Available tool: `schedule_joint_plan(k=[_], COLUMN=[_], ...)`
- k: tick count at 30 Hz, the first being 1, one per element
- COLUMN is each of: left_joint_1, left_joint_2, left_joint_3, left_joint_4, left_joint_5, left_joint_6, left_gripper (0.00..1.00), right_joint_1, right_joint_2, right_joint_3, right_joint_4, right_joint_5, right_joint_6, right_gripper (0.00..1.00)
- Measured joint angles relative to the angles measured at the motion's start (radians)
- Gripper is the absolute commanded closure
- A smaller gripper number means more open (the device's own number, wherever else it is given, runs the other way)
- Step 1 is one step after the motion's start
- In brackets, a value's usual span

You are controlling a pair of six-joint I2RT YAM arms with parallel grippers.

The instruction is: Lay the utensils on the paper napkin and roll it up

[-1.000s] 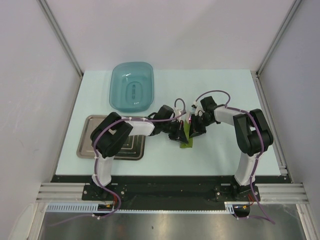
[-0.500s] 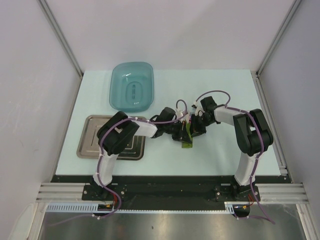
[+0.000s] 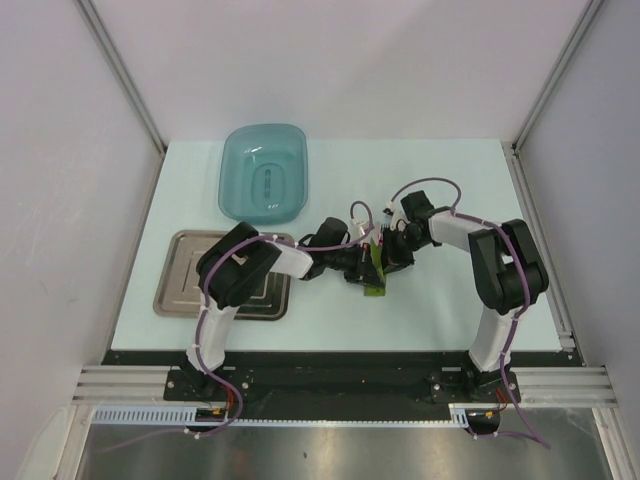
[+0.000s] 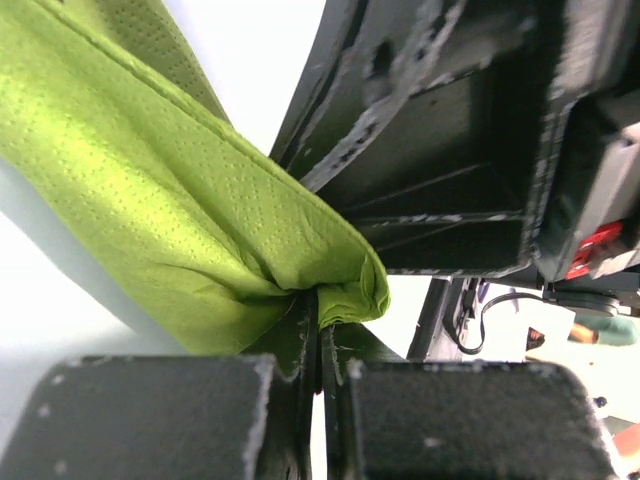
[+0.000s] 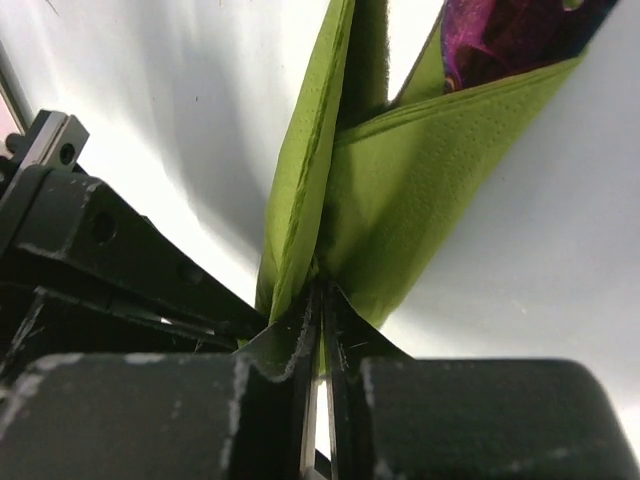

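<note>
Left wrist view showed left gripper (image 4: 318, 335) pinched tight on paper napkin (image 4: 150, 200), right gripper (image 5: 320, 305) likewise; opposing pulls might tear it.

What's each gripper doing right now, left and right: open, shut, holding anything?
Left gripper: jaws shut, pinching a fold of the paper napkin.
Right gripper: jaws shut, pinching the same paper napkin from the other side.

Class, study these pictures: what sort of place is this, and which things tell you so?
Probably a robot lab test cell: a left arm and right arm bolted at the table edge, plain white panels enclosing it, and few props, a teal basin and steel tray.
</note>
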State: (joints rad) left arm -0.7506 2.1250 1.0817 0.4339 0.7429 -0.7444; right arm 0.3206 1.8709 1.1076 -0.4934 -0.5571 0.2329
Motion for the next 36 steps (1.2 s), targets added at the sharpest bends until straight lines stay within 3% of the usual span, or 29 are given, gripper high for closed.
schedule_joint_plan(k=[36], left_joint_1=[-0.005], left_joint_2=[0.000], left_joint_3=[0.035], left_joint_4=[-0.032], left_joint_5=[0.021], left_joint_6=[0.000], left_gripper=[1.00], right_joint_1=[-0.061], right_joint_2=[0.059], right_joint_3=[-0.005], right_joint_4=[0.113], right_joint_5=[-0.096], right_joint_6=[0.036], right_gripper=[0.97])
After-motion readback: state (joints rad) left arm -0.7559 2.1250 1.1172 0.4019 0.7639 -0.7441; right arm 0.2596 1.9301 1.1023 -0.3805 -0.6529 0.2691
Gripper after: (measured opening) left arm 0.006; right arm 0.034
